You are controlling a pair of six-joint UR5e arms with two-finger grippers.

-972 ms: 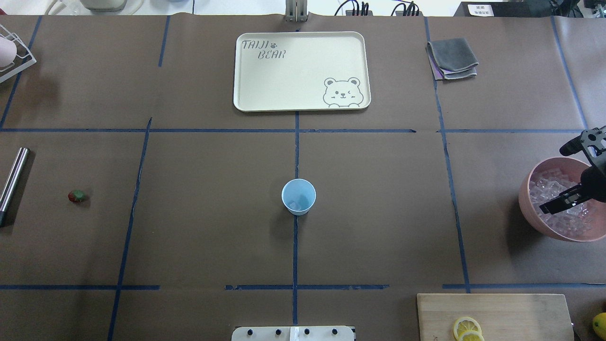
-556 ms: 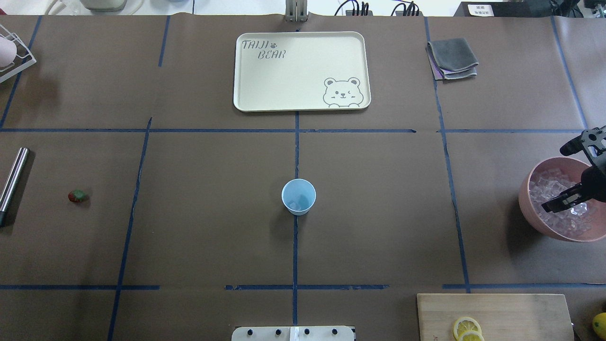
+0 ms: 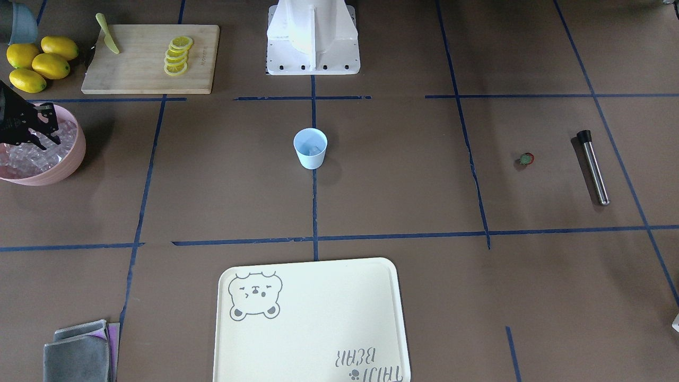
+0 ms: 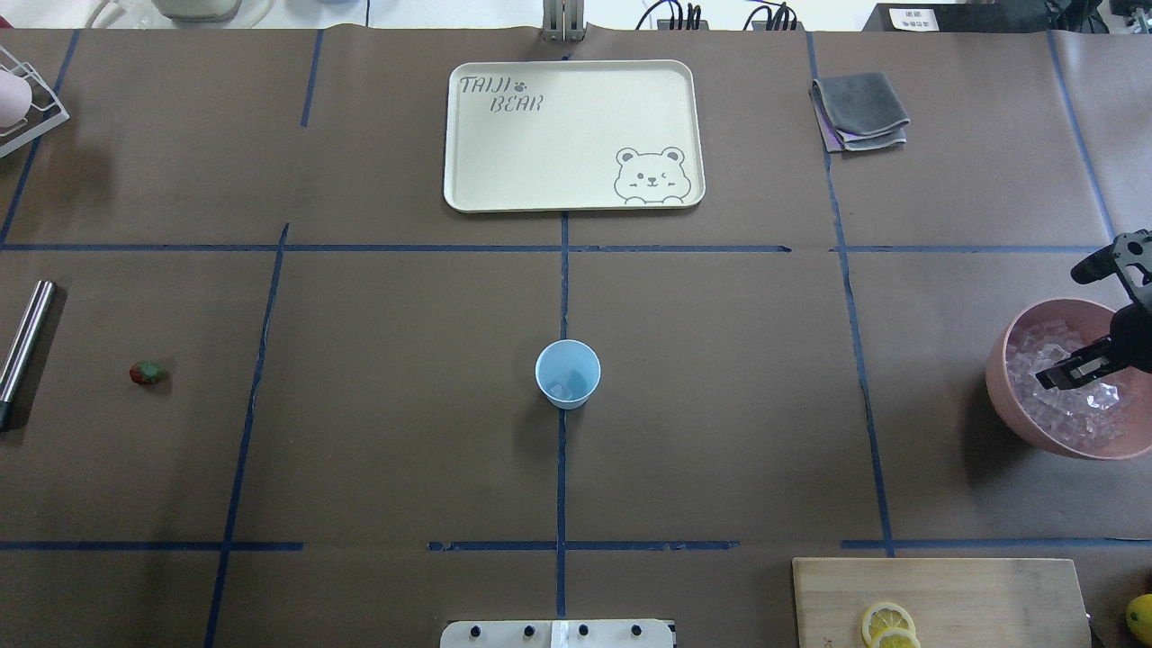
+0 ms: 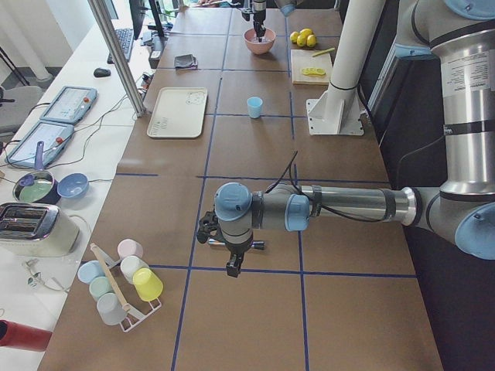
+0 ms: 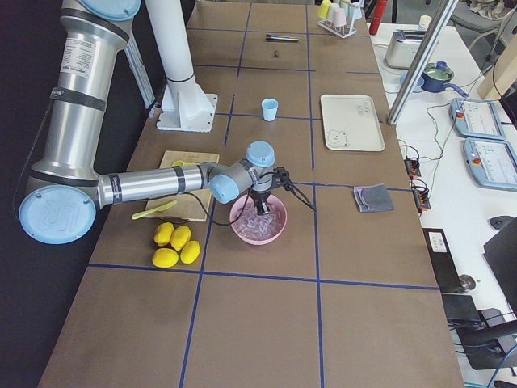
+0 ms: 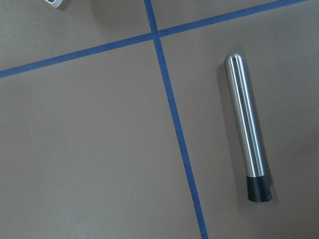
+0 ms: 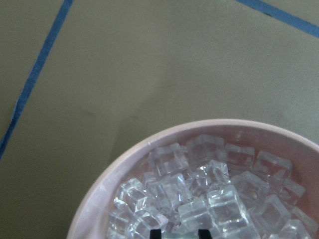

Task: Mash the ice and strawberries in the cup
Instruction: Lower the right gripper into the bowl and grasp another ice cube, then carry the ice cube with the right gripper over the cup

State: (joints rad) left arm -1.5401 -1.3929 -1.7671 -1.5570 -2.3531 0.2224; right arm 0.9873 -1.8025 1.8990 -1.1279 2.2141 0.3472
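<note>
The light blue cup (image 4: pixel 567 373) stands upright at the table's middle with an ice cube (image 4: pixel 562 390) in its bottom. The small red strawberry (image 4: pixel 147 372) lies far left, beside a steel muddler (image 4: pixel 25 337). My right gripper (image 4: pixel 1044 380) hangs in the pink bowl (image 4: pixel 997 378) of ice (image 8: pixel 199 189). In the right wrist view its fingertips (image 8: pixel 155 233) stand close together with a cube between them. My left gripper (image 5: pixel 232 267) shows only in the exterior left view, hovering above the muddler (image 7: pixel 246 134); I cannot tell whether it is open or shut.
A cream bear tray (image 4: pixel 576 135) lies at the far middle and a grey cloth (image 4: pixel 859 112) at the far right. A cutting board (image 4: pixel 945 598) with lemon slices and whole lemons (image 3: pixel 37 61) sit near the bowl. A rack of cups (image 5: pixel 124 282) stands at the left end.
My right gripper has shifted slightly back and away inside the bowl, and ice it covered now shows. Cup, strawberry and muddler have not moved.
</note>
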